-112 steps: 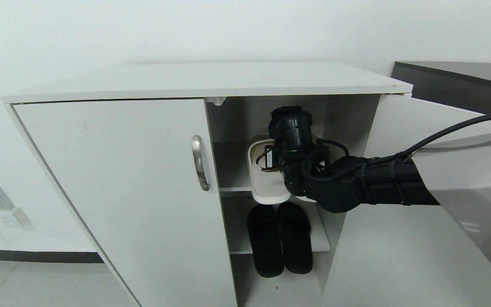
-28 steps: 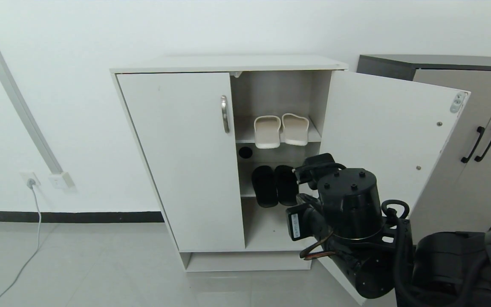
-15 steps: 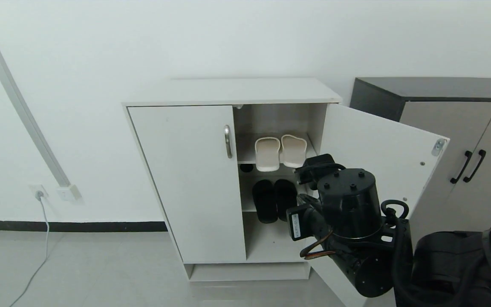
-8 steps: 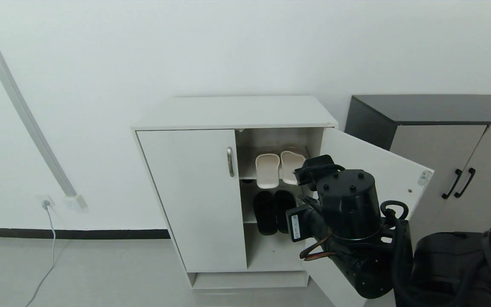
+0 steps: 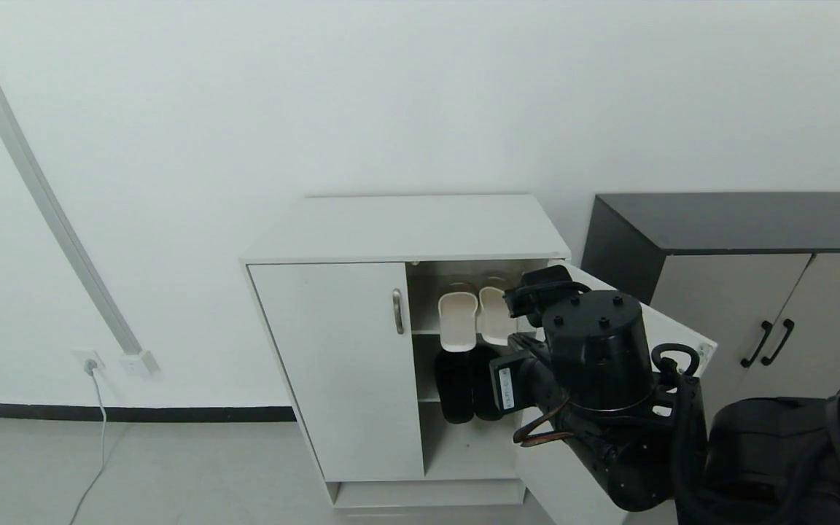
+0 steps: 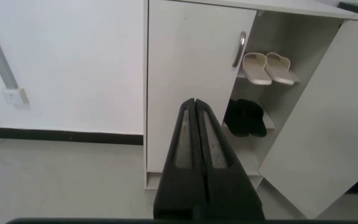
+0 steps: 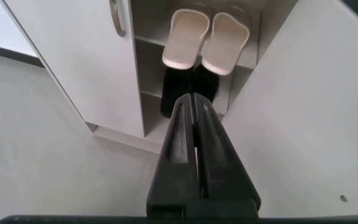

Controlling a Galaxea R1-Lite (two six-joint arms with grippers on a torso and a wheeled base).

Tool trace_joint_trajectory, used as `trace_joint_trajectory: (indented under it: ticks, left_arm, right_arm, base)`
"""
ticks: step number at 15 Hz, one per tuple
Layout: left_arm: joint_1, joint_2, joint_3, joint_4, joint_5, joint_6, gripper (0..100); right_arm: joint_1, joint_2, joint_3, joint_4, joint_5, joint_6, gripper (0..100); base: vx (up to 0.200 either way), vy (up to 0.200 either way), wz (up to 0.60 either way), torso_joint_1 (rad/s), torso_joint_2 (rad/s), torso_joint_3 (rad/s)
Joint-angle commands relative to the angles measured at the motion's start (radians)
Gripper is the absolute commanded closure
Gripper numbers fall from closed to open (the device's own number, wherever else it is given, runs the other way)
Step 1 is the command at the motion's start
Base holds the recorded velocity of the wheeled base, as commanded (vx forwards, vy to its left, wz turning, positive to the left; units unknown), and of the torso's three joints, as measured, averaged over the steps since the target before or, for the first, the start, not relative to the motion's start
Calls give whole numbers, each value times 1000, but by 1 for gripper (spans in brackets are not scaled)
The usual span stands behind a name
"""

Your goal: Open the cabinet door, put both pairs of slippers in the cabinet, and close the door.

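The white cabinet (image 5: 405, 227) stands against the wall, its left door (image 5: 336, 364) closed and its right door (image 6: 328, 118) swung open. A white pair of slippers (image 5: 472, 319) rests on the upper shelf, heels sticking out over the edge. A black pair of slippers (image 5: 464, 380) lies on the shelf below. My left gripper (image 6: 195, 104) is shut and empty, held back from the cabinet front. Also shut and empty, my right gripper (image 7: 194, 99) hangs in front of the open compartment, below the white slippers (image 7: 207, 38) and over the black slippers (image 7: 168, 94).
A dark-topped grey cabinet (image 5: 748, 292) stands right beside the open door. The closed door's metal handle (image 5: 397, 311) borders the opening. A wall socket with a cable (image 5: 92, 364) is at the far left. Bare tiled floor (image 7: 48, 155) lies before the cabinet.
My right arm has come out of the cabinet, leaving the white slippers on the upper shelf. The head camera has backed away and risen, so the cabinet looks smaller and lower.
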Motion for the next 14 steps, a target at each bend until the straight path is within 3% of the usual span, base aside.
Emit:
trace_joint_trajectory:
  ticks: [1, 9, 14]
  left_arm:
    - [0, 0, 0, 0, 1, 0, 100]
    - [0, 0, 0, 0, 1, 1, 100]
    - [0, 0, 0, 0, 1, 1, 100]
  right_arm:
    - [0, -3, 0, -1, 1, 0, 100]
    - [0, -3, 0, -1, 1, 1, 100]
    - [-4, -3, 0, -8, 1, 0, 100]
  base:
    - [0, 0, 0, 232, -540, -310]
    - [0, 0, 0, 255, -580, -324]
    - [0, 0, 0, 188, -412, -221]
